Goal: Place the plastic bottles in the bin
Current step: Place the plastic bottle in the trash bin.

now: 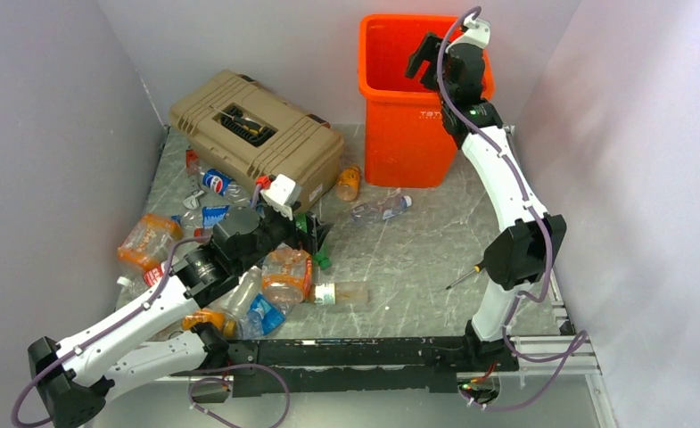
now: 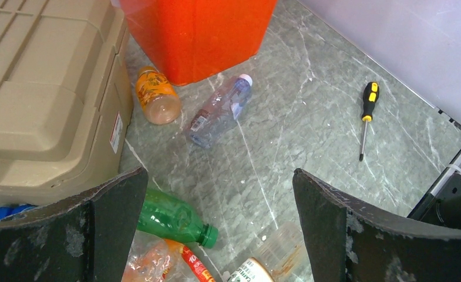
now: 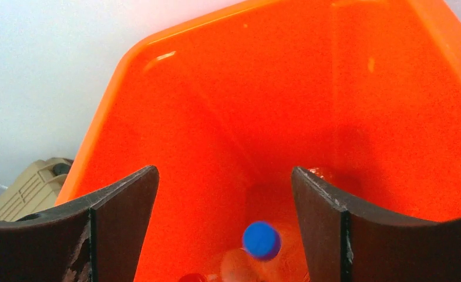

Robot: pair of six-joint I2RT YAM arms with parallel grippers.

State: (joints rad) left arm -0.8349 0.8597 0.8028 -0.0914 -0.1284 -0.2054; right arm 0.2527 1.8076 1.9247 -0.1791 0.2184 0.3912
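Observation:
The orange bin stands at the back of the table. My right gripper hangs open and empty over its mouth. In the right wrist view it looks down into the bin, where a blurred clear bottle with a blue cap lies below the jaws. My left gripper is open and empty, well above the bottle pile. In the left wrist view it is above a green bottle and a clear jar-like bottle. A clear bottle and an orange bottle lie near the bin.
A tan toolbox stands left of the bin. Several crushed bottles are heaped at the left. A yellow-handled screwdriver lies by the right arm; it also shows in the left wrist view. Grey walls close three sides.

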